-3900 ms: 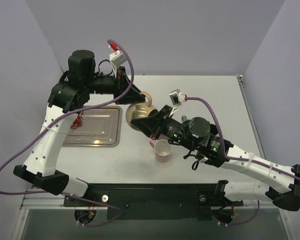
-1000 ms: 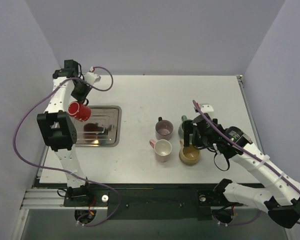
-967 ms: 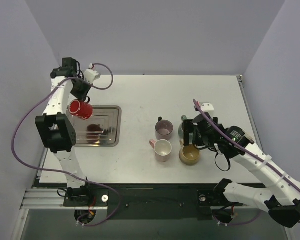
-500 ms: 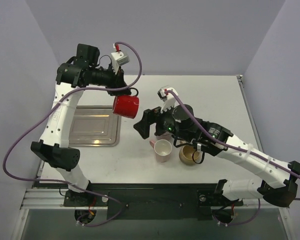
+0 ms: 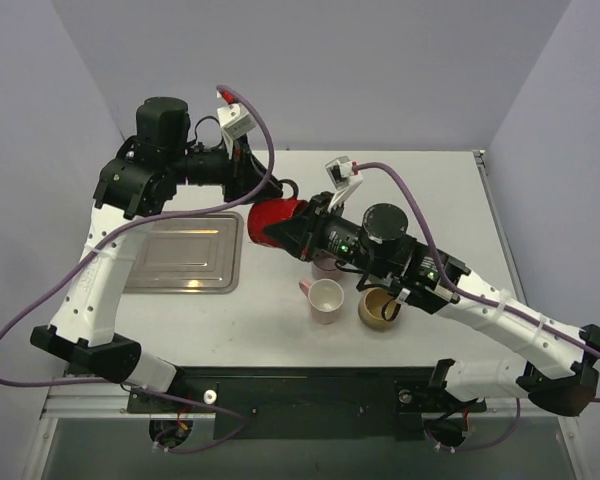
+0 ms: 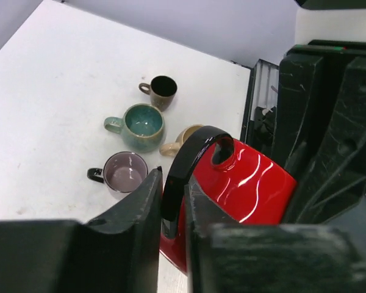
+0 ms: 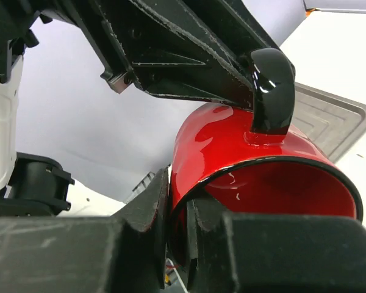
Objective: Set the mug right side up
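The red mug (image 5: 271, 221) with a black handle (image 6: 184, 157) hangs in the air over the table's middle, lying on its side between both grippers. My left gripper (image 5: 267, 194) is shut on the handle; its jaws pinch the handle in the left wrist view (image 6: 174, 183). My right gripper (image 5: 300, 232) is shut on the mug's rim, one finger inside and one outside the wall, as the right wrist view (image 7: 178, 204) shows. The mug's open mouth (image 7: 280, 186) faces the right wrist camera.
A metal tray (image 5: 185, 255) lies at the left. Upright mugs stand on the table below: a white one (image 5: 326, 300), a tan one (image 5: 380, 308), a lilac one (image 6: 125, 173), a teal one (image 6: 142, 122) and a small dark one (image 6: 163, 88).
The left gripper has carried the red mug a little to the right. The right gripper has moved in and shut on the mug's rim.
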### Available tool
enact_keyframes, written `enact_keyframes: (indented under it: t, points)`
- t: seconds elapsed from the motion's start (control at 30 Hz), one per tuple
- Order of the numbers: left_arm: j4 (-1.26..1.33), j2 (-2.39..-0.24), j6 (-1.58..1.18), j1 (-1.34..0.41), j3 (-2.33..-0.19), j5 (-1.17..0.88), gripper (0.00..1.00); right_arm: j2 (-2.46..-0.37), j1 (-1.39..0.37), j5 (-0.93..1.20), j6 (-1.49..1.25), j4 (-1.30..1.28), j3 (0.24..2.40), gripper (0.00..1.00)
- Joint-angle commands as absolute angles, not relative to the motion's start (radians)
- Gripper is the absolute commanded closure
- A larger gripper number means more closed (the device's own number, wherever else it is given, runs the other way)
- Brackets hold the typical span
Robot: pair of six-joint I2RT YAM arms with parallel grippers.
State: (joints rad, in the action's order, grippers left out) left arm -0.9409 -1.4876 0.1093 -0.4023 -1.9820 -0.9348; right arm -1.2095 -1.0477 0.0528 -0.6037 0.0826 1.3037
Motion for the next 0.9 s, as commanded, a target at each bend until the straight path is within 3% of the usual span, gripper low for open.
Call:
enact_keyframes:
  t: [0.0, 0.03, 0.2, 0.33, 0.6, 0.87]
  points:
    - [-0.866, -1.434, -0.022, -0.448, -1.966, -0.894, 0.67, -1.169, -1.051, -0.052, -0.516, 0.018, 1.334, 1.0]
    - [-0.93, -1.437, -0.005, -0.445, -1.98, -0.832, 0.08, -1.148, -1.052, -0.161, -0.482, -0.061, 1.368, 1.0]
    - [-1.013, -1.433, 0.231, -0.437, -1.959, -0.23, 0.07, -1.147, -1.002, -0.455, -0.439, -0.75, 1.513, 1.0]
    - [-0.913, -1.349, 0.35, -0.402, -1.743, -0.008, 0.07, -1.082, -0.812, -0.43, -0.523, -0.971, 1.311, 1.0]
    - [-0.695, -1.204, 0.351, -0.261, -1.332, -0.027, 0.06, -0.9, -0.471, -0.16, -0.54, -0.77, 0.798, 1.0]
    - [-0.586, -1.169, 0.328, -0.155, -1.115, -0.132, 0.06, -1.012, -0.249, -0.018, -0.494, -0.529, 0.632, 1.0]
